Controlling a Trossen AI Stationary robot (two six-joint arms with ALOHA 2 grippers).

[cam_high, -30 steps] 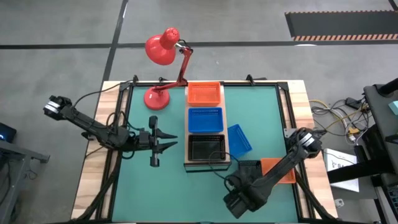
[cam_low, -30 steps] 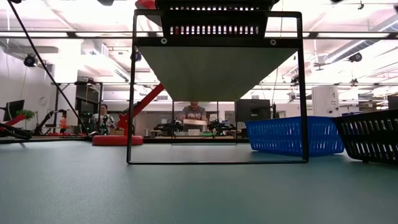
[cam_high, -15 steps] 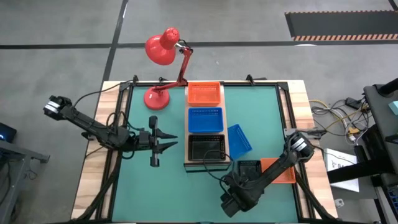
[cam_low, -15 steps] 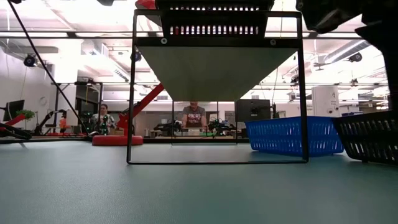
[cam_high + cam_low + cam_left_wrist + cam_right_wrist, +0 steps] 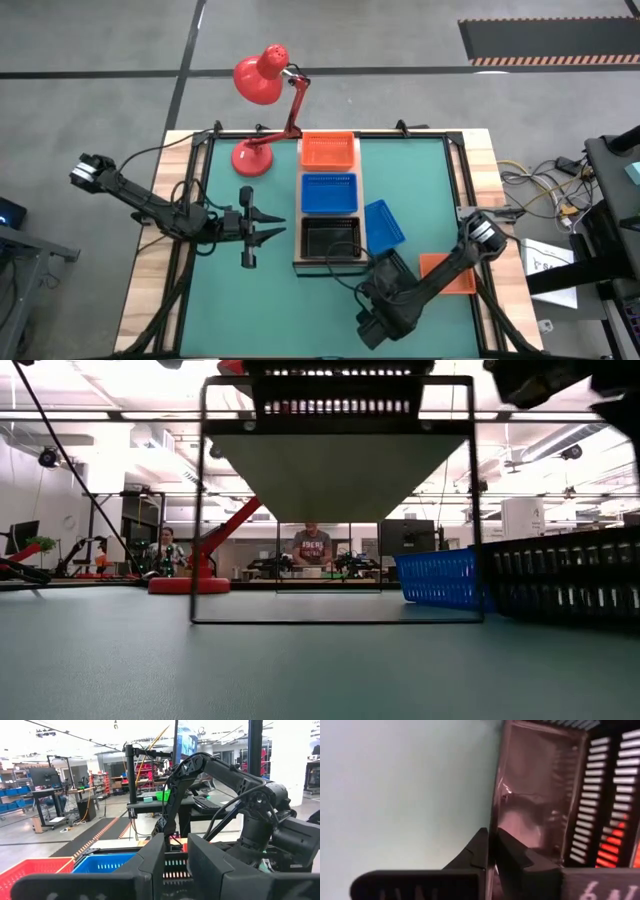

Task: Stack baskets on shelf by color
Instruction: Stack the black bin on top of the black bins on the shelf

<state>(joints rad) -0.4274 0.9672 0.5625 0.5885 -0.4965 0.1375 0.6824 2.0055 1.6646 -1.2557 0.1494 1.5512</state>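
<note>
1. The right pincer (image 5: 490,851) is clenched on the rim of a loose black basket (image 5: 396,272); in the right wrist view its two fingers pinch the basket's side wall between them.
2. That black basket sits on the green mat near the front of the counter (image 5: 150,290), just right of the shelf's front right corner, with a loose orange basket (image 5: 452,274) right beside it.
3. A loose blue basket (image 5: 384,222) lies tilted against the shelf's right side.
4. On the shelf stand three baskets in a row: orange (image 5: 328,151) at the back, blue (image 5: 330,192) in the middle, black (image 5: 331,238) at the front.
5. The left pincer (image 5: 272,232) hovers left of the shelf, holding nothing, its fingers a narrow gap apart.
6. A red desk lamp (image 5: 262,95) stands at the back left corner.
</note>
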